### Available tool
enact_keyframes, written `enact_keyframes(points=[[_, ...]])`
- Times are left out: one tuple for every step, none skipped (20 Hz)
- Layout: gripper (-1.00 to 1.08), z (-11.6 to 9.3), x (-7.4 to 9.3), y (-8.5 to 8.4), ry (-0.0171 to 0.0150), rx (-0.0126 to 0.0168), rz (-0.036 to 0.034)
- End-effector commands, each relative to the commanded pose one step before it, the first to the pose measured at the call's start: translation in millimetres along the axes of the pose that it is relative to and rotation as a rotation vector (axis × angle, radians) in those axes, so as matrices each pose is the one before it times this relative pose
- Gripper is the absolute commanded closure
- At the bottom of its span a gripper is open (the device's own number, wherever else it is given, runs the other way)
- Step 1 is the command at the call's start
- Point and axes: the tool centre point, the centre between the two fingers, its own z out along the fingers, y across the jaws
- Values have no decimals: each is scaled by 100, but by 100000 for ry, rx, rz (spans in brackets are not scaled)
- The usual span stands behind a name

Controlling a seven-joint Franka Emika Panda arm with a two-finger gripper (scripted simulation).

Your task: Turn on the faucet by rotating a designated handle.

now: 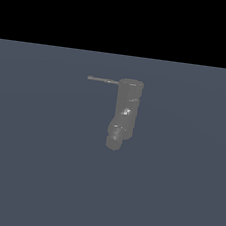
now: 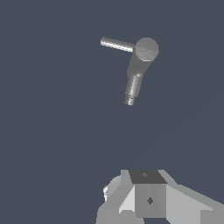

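The faucet (image 1: 127, 107) is a small grey upright cylinder on the flat blue-grey floor. Its stubby spout (image 1: 115, 135) angles down at the lower end. The handle (image 1: 103, 80) is a thin grey rod that sticks out from the faucet's top toward the exterior view's left. The wrist view looks down on the faucet (image 2: 146, 49), with the handle (image 2: 117, 43) and the spout (image 2: 133, 87) both clear to see. No gripper fingers show in either view. Nothing touches the faucet.
A grey and white blocky part of the arm (image 2: 148, 199) shows at the edge of the wrist view, well apart from the faucet. The floor (image 1: 37, 165) is plain blue-grey, with a black band above it in the exterior view.
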Motion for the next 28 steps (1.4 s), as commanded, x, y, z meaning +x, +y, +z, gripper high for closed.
enact_keyframes(points=[[108,474,295,-486,-57,-35,2810],[108,227,145,-238,-16,-15,1381],[108,246,157,-258,-17,-16,1492],[108,264,170,-278,-19,-17,1604],[108,283,182,-297,-20,-18,1718],[108,302,194,-317,-21,-18,1831],[108,320,207,-337,-23,-19,1944],[108,339,220,-358,-24,-19,2059],[108,357,232,-377,-26,-19,2165],[108,364,237,-385,-26,-19,2206],[108,365,238,-386,-26,-18,2211],[108,365,238,-387,-27,-18,2214],[108,366,239,-388,-27,-17,2217],[108,366,240,-389,-27,-16,2220],[108,367,241,-390,-27,-15,2221],[108,367,241,-391,-28,-15,2224],[108,367,242,-392,-28,-14,2226],[108,368,243,-392,-28,-13,2227],[108,368,243,-393,-29,-13,2228],[108,368,244,-393,-29,-12,2229],[108,368,244,-394,-29,-11,2228],[108,367,245,-394,-29,-11,2227],[108,367,246,-394,-30,-10,2227],[108,367,246,-394,-30,-10,2225],[108,366,246,-394,-30,-9,2223],[108,365,246,-393,-30,-9,2219],[108,365,247,-393,-30,-9,2217],[108,364,247,-392,-30,-9,2213]])
